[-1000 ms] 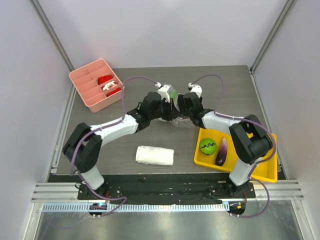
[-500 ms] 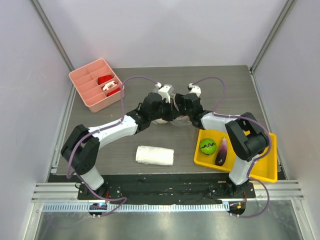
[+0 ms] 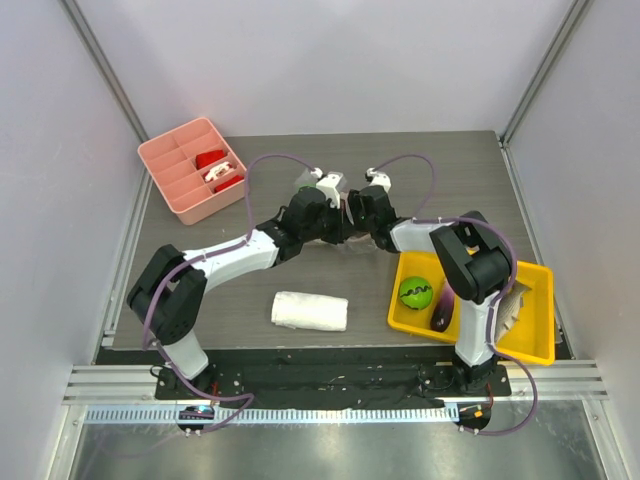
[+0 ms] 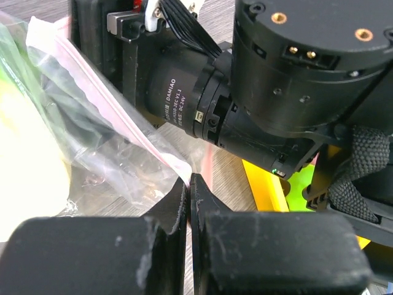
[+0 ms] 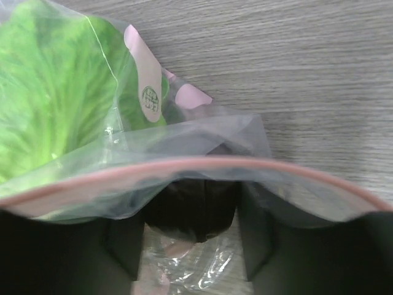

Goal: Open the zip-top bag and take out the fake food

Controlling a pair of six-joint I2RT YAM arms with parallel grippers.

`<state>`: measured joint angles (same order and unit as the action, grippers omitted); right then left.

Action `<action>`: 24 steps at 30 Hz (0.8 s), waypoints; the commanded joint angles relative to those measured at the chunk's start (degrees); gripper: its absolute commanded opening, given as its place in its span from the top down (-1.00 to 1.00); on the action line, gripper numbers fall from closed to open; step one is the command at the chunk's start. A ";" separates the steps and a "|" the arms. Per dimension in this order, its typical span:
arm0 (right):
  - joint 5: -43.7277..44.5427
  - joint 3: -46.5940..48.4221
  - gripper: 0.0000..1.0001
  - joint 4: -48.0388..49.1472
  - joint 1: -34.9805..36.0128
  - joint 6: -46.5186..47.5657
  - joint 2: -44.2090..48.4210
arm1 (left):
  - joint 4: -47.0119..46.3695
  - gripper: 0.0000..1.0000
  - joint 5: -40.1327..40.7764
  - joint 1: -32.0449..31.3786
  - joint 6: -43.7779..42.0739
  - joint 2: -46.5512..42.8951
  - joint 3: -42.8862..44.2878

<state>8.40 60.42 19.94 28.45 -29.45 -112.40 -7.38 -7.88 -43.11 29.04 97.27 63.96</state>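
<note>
Right hand sits slightly further left than before: left hand [image 4: 189, 182] pinches the pink strip of the crinkly clear zip-top bag [image 5: 245, 136], right hand [image 5: 193, 246] has its fingers apart at the bag mouth; leafy green cabbage [image 5: 49, 92] inside.

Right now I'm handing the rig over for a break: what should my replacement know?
Left gripper: shut on the pink strip of the zip-top bag, mid-table.
Right gripper: jaws apart at the bag mouth, around a dark object in the bag.
Done: green ball and eggplant lie in the yellow tray.
To do: the cabbage is in the bag; pull it out.
</note>
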 commanded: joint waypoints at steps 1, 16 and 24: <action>1.09 1.72 0.31 -1.22 -0.67 1.68 2.34 | -0.45 1.00 -1.44 0.30 -1.00 -0.86 0.55; -8.68 2.25 0.44 -37.94 -0.59 -0.79 33.36 | 1.83 1.00 -1.09 5.41 -1.26 -3.93 -2.09; 14.18 -13.47 0.39 -57.37 -9.36 -5.61 56.91 | 2.11 1.00 -4.68 5.41 -2.67 -6.57 -2.97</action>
<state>11.35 54.13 -24.69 24.77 -31.51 -63.53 -4.51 -9.63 -37.76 28.03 94.28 61.54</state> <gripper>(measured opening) 0.539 0.003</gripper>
